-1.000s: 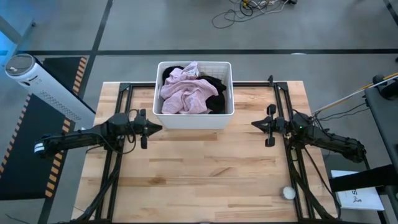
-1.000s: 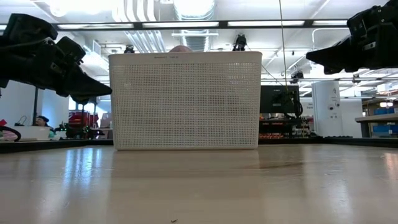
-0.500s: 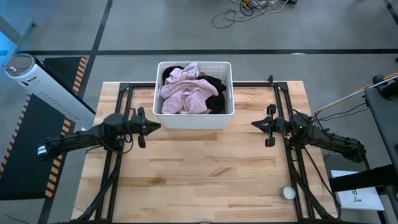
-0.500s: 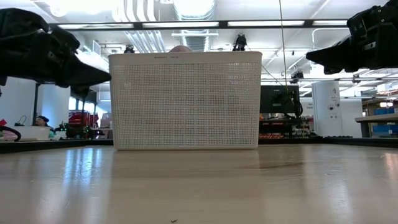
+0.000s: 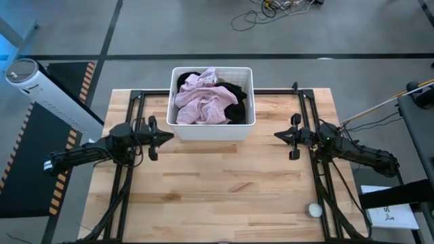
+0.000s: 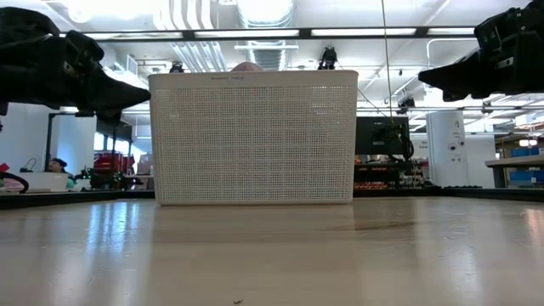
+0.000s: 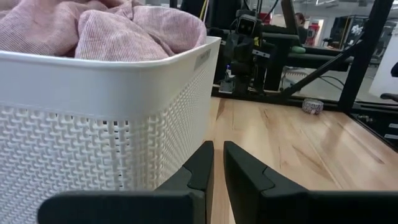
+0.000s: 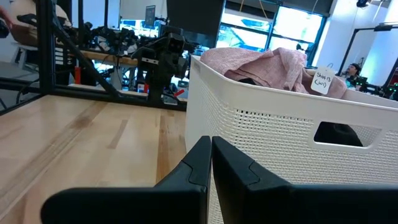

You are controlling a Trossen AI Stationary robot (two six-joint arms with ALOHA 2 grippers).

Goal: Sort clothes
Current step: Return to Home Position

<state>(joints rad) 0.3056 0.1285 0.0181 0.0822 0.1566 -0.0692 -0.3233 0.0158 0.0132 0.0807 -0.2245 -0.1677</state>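
Tabletop point(image 5: 224, 190) basket point(image 5: 211, 131): clothes point(image 5: 202, 103) plain overhead, mostly hidden low.

The basket point(image 5: 210, 130) is white, its walls a fine lattice. A pale pink shirt point(image 5: 201, 102) tops black cloth point(image 5: 236, 102). The table point(image 5: 224, 183) is light, plank-striped wood.

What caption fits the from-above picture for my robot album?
The pink shirt tops the dark clothes in the white basket; left gripper and right gripper hover by its front corners.
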